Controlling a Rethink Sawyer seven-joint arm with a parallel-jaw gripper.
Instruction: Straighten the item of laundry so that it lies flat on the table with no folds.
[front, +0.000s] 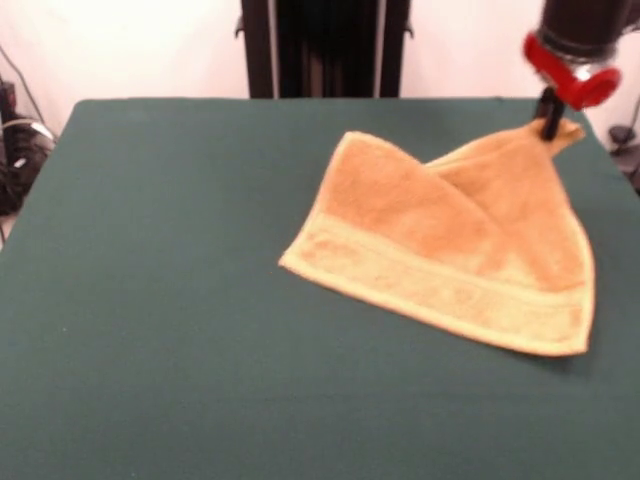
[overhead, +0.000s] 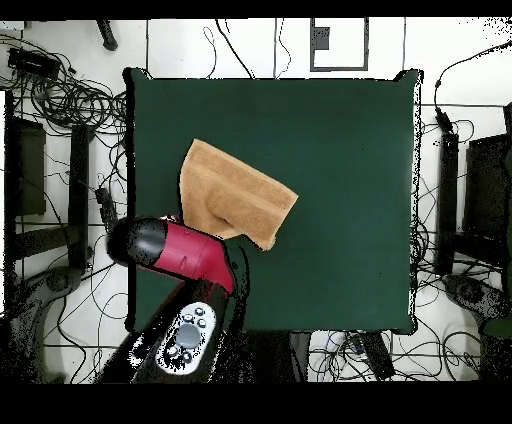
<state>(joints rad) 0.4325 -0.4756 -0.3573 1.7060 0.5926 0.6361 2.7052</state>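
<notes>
Orange-tan terry washcloth (front: 455, 240) lying on a dark green counter (front: 160, 300), toward the counter's right side in the front view and well apart from its left edge. Not flat: one corner lifted to a peak at the cloth's far right, with two sloping flaps meeting along a diagonal fold down the middle. Paler flat woven band running along the cloth's near edge, from its left tip to its lower right corner. Lower edge resting on the counter, a thin shadow showing under the right corner.

Claw (front: 550, 127) directly above the cloth's raised corner, black tips closed on that corner and pinching a small tuft of fabric that sticks out to the right of them. Red collar and black body of the arm (front: 575, 50) just above the claw, entering from the top right.

Seen from overhead, the cloth (overhead: 235, 200) appears as a folded tan shape beside the counter's left edge, with the red and black arm (overhead: 175, 250) covering the cloth's lower left part. Claw itself hidden under the arm in this view. Cables and dark stands (overhead: 55, 190) on the floor beyond the counter's left edge.
</notes>
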